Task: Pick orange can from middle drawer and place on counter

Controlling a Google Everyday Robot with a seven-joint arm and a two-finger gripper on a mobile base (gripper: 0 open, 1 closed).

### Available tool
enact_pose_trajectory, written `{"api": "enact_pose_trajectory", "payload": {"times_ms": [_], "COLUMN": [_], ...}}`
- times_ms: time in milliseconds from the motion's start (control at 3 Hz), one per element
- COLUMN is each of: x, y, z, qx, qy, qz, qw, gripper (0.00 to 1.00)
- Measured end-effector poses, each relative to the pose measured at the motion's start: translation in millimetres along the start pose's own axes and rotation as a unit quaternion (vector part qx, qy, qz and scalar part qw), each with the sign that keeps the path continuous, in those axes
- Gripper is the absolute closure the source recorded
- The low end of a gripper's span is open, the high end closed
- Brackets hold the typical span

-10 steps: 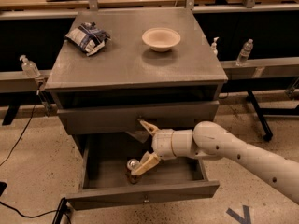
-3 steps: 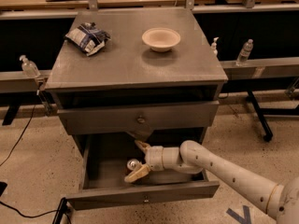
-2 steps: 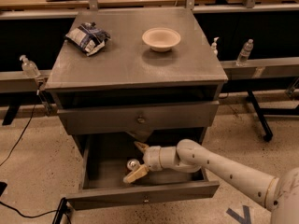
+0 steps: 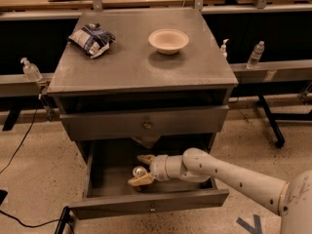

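The middle drawer point(image 4: 195, 199) is pulled open at the bottom of the grey cabinet. The orange can point(image 4: 139, 171) stands inside it left of centre; mostly its shiny silver lid shows. My gripper point(image 4: 138, 170) reaches into the drawer from the right on the white arm. Its tan fingers point(image 4: 142, 180) are spread, one behind the can and one in front of it, and have not closed on it. The counter point(image 4: 122, 65) is the flat grey top of the cabinet, above.
On the counter lie a crumpled blue-and-white bag point(image 4: 91, 39) at the back left and a cream bowl point(image 4: 168, 40) at the back centre. A closed grey drawer with a round knob point(image 4: 146, 125) overhangs the open one. Clear bottles point(image 4: 255, 55) stand on side rails.
The arm has sunk lower and further left into the drawer, bringing the fingers down around the can. Over the last second it has barely moved. The can stays in place.
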State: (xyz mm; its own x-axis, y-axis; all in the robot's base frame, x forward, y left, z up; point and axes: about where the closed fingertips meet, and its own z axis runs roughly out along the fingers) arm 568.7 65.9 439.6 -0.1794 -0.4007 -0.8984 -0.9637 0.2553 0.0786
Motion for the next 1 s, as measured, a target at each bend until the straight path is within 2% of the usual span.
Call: {"api": "enact_pose_trajectory", "payload": {"times_ms": [333,667,1000], "x": [14.6,20.7,21.3], "y": [-1.8,-1.7,-1.8], "z": [-6.2,-9.0,-10.5], "qx": [0.013,0.015,0.016], "qy": [0.008,0.005,-0.001], "qz": [0.0,0.0,-0.002], "qw": [0.9999,0.9999,0.9999], "gripper": [0.44,0.47,0.7]}}
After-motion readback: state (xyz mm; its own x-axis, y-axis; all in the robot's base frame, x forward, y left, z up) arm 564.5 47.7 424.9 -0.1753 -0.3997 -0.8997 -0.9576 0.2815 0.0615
